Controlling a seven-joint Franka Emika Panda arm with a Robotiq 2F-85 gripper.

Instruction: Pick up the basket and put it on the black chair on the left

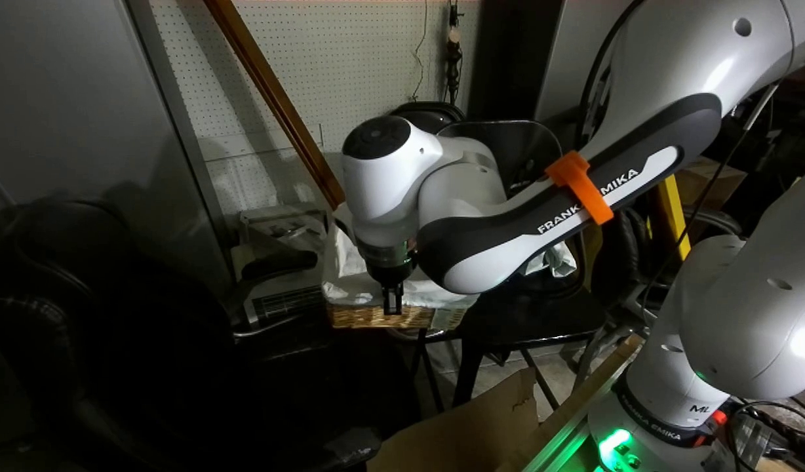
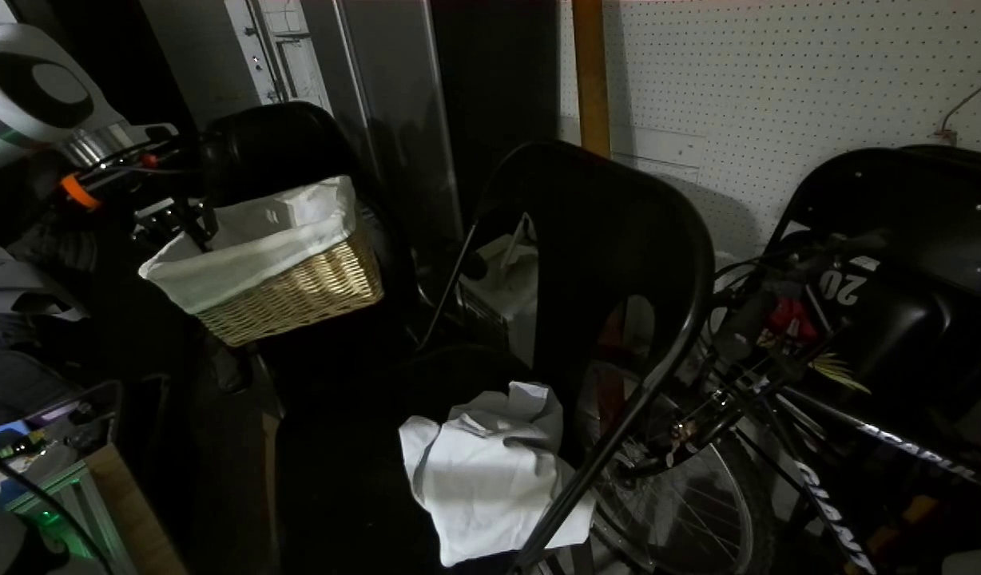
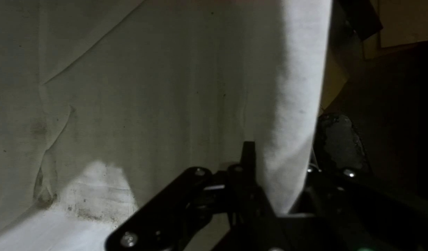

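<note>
The wicker basket (image 1: 360,317) with a white cloth liner shows in both exterior views (image 2: 307,283). My gripper (image 1: 392,303) points down at its near rim, and in an exterior view it shows at the rim's left end (image 2: 193,228). In the wrist view the gripper (image 3: 280,164) has one finger inside the basket and one outside, with the lined rim (image 3: 297,104) between them. The outer fingertip is hidden behind the cloth. The basket looks raised and slightly tilted. The black padded chair (image 1: 101,308) stands left of the basket; its backrest (image 2: 291,148) shows behind the basket.
A black folding chair (image 2: 610,231) stands beside the basket with white cloth (image 2: 490,479) on its seat. A bicycle (image 2: 778,415) stands beyond it. A cardboard box (image 1: 468,426) lies near the robot base. A grey cabinet (image 1: 81,98) and a wooden beam (image 1: 278,105) stand behind.
</note>
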